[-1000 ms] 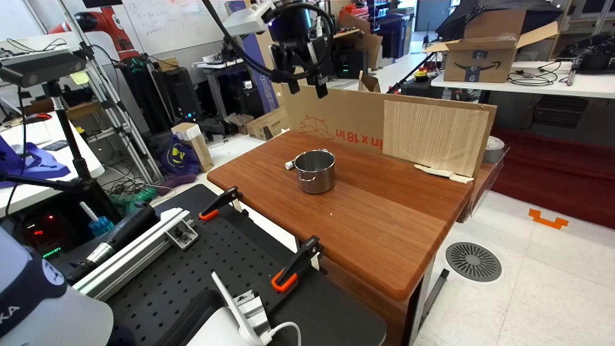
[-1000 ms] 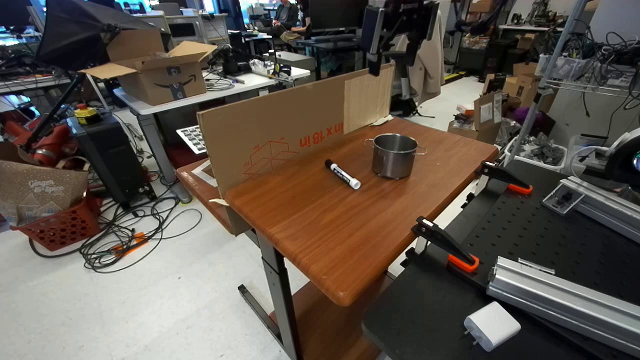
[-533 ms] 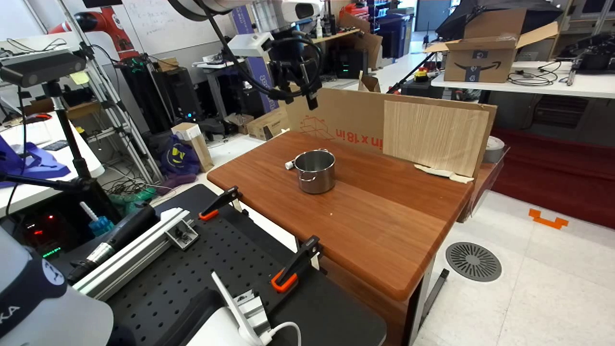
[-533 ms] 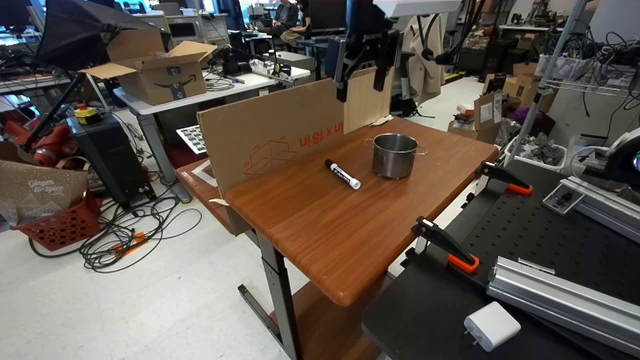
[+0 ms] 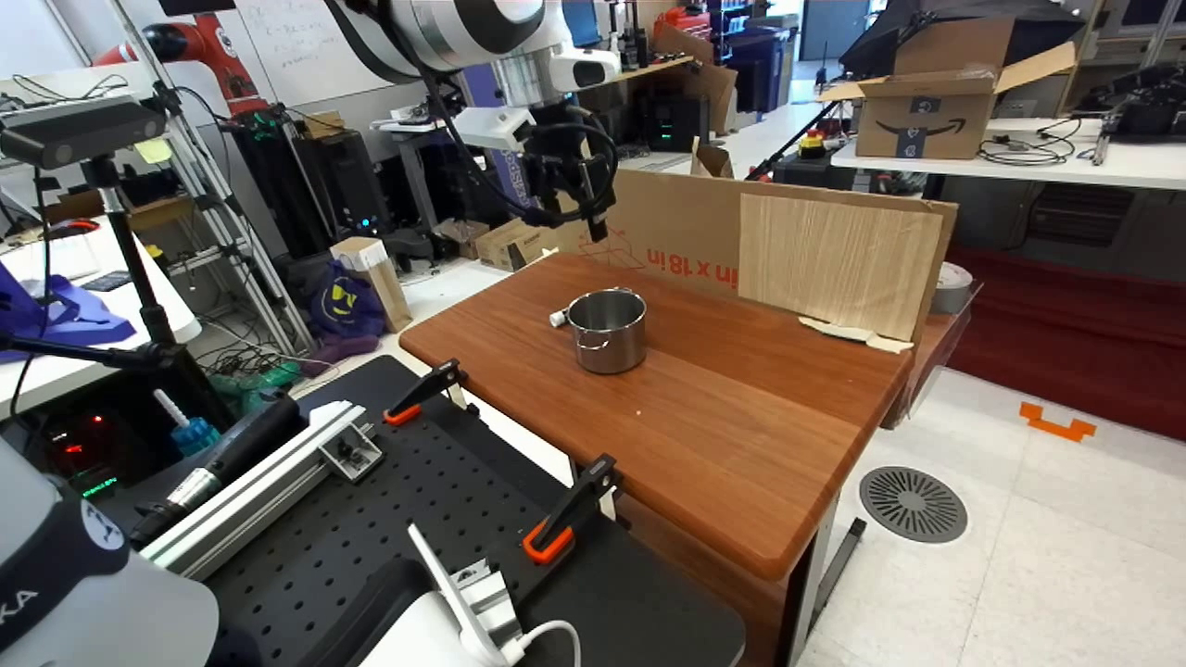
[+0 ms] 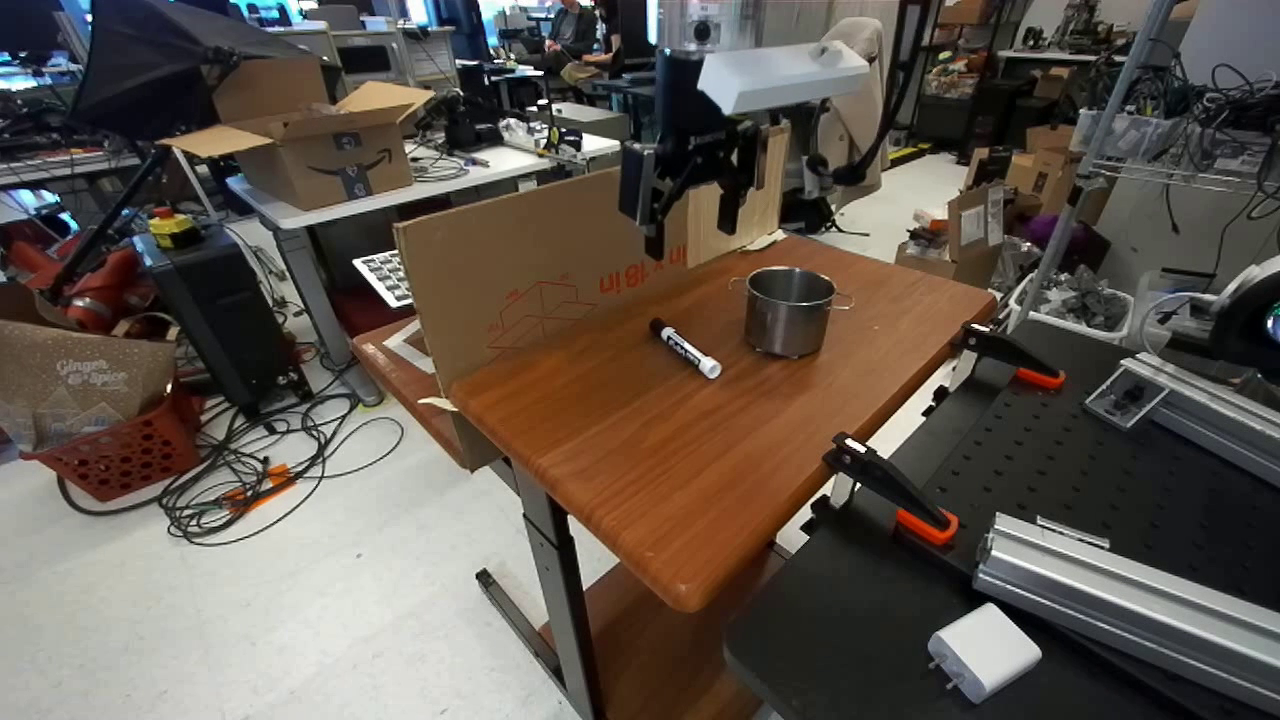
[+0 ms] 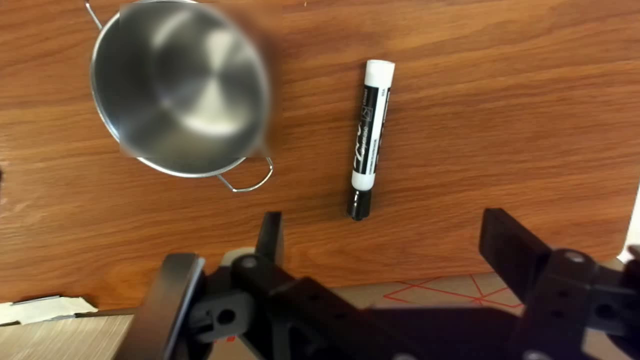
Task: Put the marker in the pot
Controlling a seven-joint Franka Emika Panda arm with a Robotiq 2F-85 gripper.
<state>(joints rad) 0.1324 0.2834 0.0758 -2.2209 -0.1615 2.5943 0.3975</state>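
Cardboard (image 6: 560,245): we saw it standing upright along one edge of the brown table (image 6: 640,450).
Marker (image 6: 685,348): we saw it lying flat on the wood.
Gripper (image 6: 692,230): we saw it above the table, jaws spread wide, gripping nothing.
Pot (image 6: 787,328): we saw it upright, near the marker yet apart.

A reddish-brown, rectangular, wood-grained table (image 6: 720,440) is carrying an upright, round, two-handled silver-grey metal pot (image 6: 787,325), while a black-and-white cylindrical marker (image 6: 685,348) is lying flat near the pot.
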